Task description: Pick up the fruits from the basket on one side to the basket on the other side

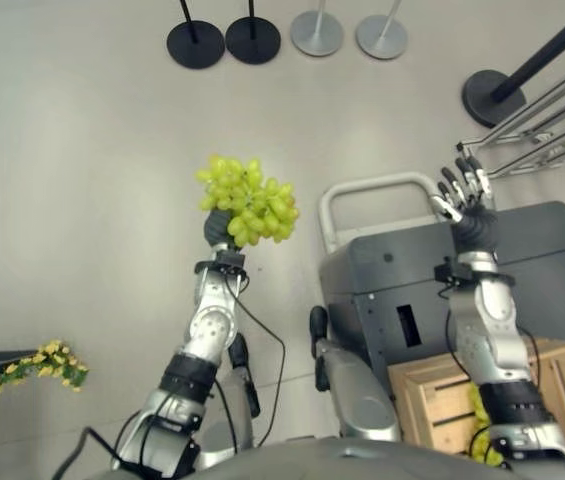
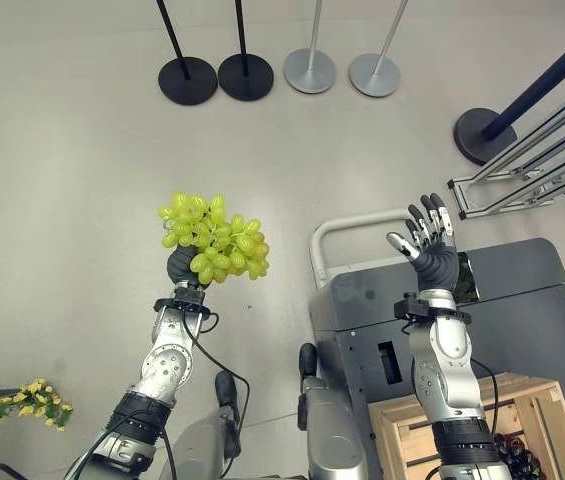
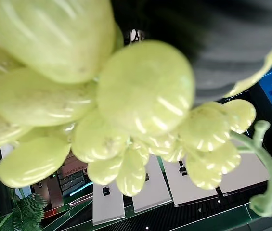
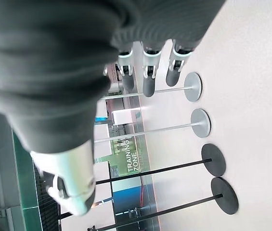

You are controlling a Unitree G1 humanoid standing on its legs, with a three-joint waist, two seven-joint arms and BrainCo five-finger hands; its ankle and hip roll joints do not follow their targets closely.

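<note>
The grapes (image 1: 248,203) in my left hand (image 1: 218,228) look shiny, smooth and waxy, like plastic. My right hand (image 2: 429,245) has silver metal fingers (image 2: 432,224). The crate (image 1: 432,396) is pale, rough wood. The floor (image 1: 82,160) is smooth and matt.

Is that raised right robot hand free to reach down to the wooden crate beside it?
Probably yes: the right robot hand is open and holds nothing, and the light wooden slatted crate sits below its arm with nothing covering it.

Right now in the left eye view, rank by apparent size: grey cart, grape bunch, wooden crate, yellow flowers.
1. grey cart
2. wooden crate
3. grape bunch, held up nearer the camera, so its rank is unsure
4. yellow flowers
</note>
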